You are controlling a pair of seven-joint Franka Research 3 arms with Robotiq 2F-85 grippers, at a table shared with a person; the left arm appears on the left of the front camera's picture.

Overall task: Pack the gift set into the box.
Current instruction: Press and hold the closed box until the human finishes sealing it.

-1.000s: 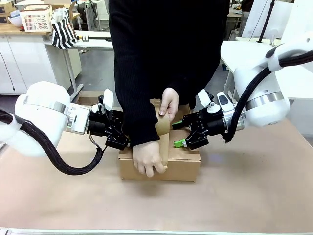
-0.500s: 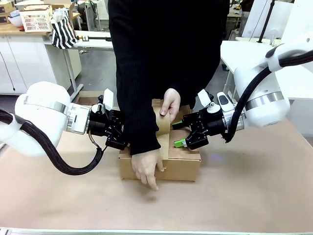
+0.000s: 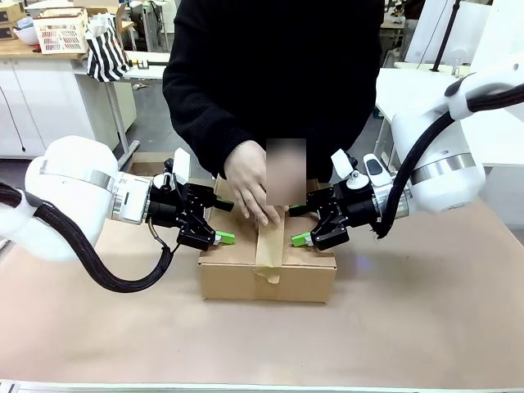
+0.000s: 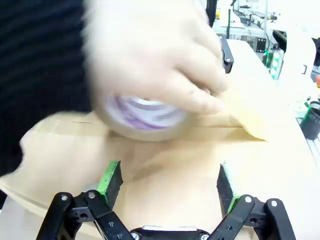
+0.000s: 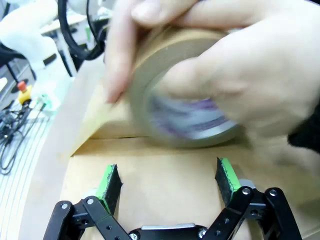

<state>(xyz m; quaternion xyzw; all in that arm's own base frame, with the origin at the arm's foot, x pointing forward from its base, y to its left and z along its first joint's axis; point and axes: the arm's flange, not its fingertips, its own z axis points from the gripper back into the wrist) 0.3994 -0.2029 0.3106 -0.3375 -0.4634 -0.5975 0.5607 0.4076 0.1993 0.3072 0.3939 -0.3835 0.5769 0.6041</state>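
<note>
The box [image 3: 307, 278] stands at mid-table with its flaps down, and a brown tape strip [image 3: 267, 254] runs over its top seam and a little down the front face. A person's hand [image 3: 250, 190] holds a roll of brown tape [image 4: 145, 117] at the far end of the seam. My left gripper [image 3: 223, 222] is open over the left half of the lid, green pads spread apart [image 4: 167, 182]. Over the right half, my right gripper [image 3: 299, 224] is open too [image 5: 167, 182], close to the tape roll [image 5: 185, 110]. The gift set is out of view.
The person in a black top [image 3: 270, 74] leans over the far side of the table [image 3: 409, 327]. Bare tabletop lies in front of and beside the box. Behind are benches, a white basket [image 3: 59, 34] and a striped bag [image 3: 106, 51].
The person's hand left the box's front edge and both hands moved to the far end of the seam. The tape strip now lies flat along the lid. Neither gripper has moved.
</note>
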